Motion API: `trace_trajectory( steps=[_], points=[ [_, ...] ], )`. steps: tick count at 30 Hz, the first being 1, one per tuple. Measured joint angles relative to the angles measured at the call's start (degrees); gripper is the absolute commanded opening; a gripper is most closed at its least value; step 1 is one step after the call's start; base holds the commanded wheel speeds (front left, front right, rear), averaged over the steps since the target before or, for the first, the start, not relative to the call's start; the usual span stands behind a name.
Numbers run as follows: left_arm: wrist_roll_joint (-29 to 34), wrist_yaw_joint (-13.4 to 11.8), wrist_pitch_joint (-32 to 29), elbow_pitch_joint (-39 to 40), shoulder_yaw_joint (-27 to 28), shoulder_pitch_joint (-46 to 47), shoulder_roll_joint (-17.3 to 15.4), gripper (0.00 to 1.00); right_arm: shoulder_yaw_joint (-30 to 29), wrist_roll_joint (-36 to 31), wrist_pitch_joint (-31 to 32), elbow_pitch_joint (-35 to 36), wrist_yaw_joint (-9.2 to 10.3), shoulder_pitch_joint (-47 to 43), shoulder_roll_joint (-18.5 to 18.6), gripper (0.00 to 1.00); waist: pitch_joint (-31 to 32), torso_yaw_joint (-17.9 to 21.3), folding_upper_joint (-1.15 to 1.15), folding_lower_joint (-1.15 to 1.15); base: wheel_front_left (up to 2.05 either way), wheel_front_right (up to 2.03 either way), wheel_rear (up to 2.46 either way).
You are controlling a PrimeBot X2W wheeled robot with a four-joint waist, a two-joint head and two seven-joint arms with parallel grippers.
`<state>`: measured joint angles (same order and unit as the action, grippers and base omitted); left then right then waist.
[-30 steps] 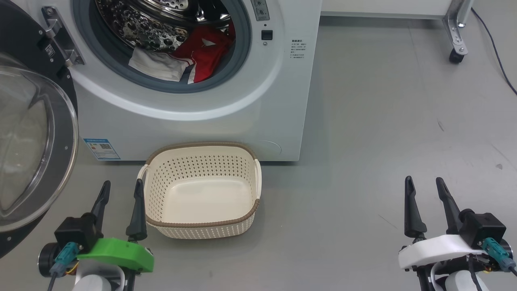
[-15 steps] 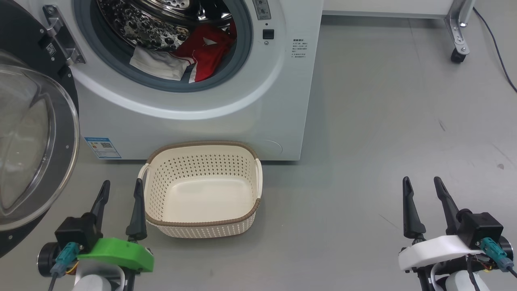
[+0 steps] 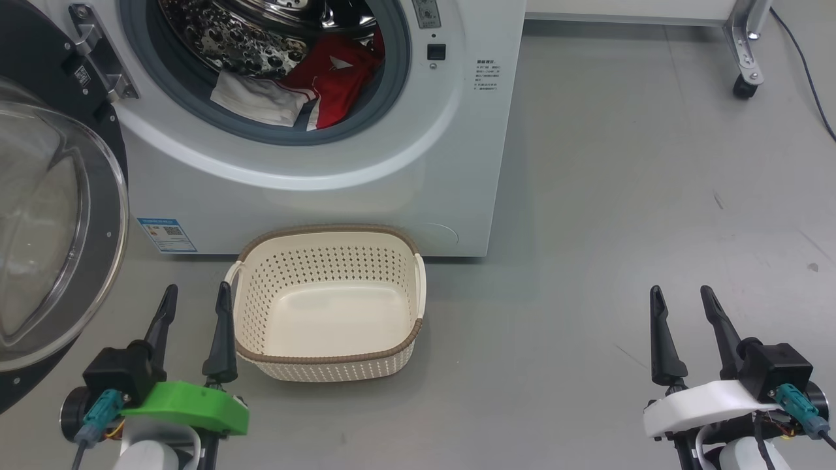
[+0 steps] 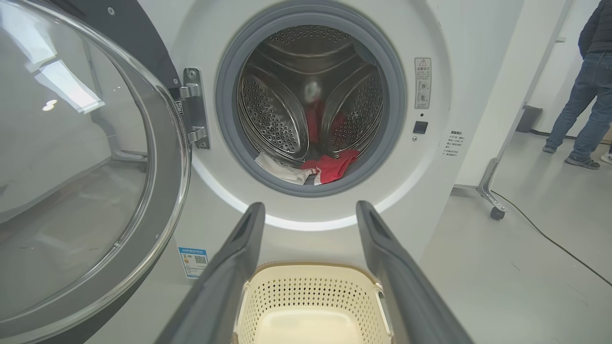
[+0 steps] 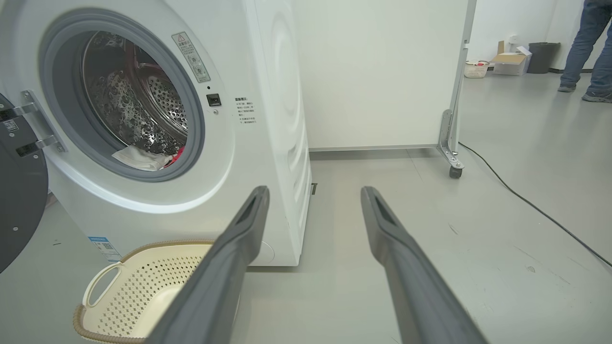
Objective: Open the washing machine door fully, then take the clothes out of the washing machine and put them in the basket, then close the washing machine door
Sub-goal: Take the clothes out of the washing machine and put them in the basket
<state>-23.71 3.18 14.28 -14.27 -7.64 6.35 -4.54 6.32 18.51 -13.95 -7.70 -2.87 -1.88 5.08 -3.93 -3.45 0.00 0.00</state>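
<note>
Change since a second ago: my head camera has drifted slightly, so machine, basket and floor shift together in view. Nothing among them has changed place.

- Washing machine (image 3: 313,189): white front-loader, grey gasket (image 3: 394,72), perforated steel drum (image 3: 228,39), blue label (image 3: 166,235) low on its front.
- Washing machine door (image 3: 46,228): swung open to my left on its hinge, black rim, bulging clear glass bowl.
- Clothes: red garment (image 3: 339,78) and white garment (image 3: 258,101), crumpled together at the drum's front lip, the white one lapping onto the gasket.
- Basket (image 3: 326,230): cream, perforated, brown rim, nothing in it. It stands on the floor just before the machine, below the opening.
- Left gripper (image 3: 198,287): low, just left of the basket, fingers spread and holding nothing, aimed at the machine.
- Right gripper (image 3: 680,289): low over bare floor, well right of the basket, fingers likewise spread and holding nothing.
- Person (image 4: 588,81): legs and part of a jacket, far off to the right.

Unclear: the door and the drum's top are cut off in the head view. The stripes on the white garment are hard to make out.
</note>
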Motion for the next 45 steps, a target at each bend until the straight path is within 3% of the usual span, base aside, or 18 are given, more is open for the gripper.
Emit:
trace_trajectory(
  steps=[45],
  points=[
    [1.05, -0.44, 0.01, 1.14, 0.43, -0.58, 0.23, 1.00, -0.03, 0.00, -0.01, -0.40, 0.02, 0.00, -0.16, 1.00, 0.05, -0.53, 0.00, 0.00, 0.73, -0.78, 0.05]
  ],
)
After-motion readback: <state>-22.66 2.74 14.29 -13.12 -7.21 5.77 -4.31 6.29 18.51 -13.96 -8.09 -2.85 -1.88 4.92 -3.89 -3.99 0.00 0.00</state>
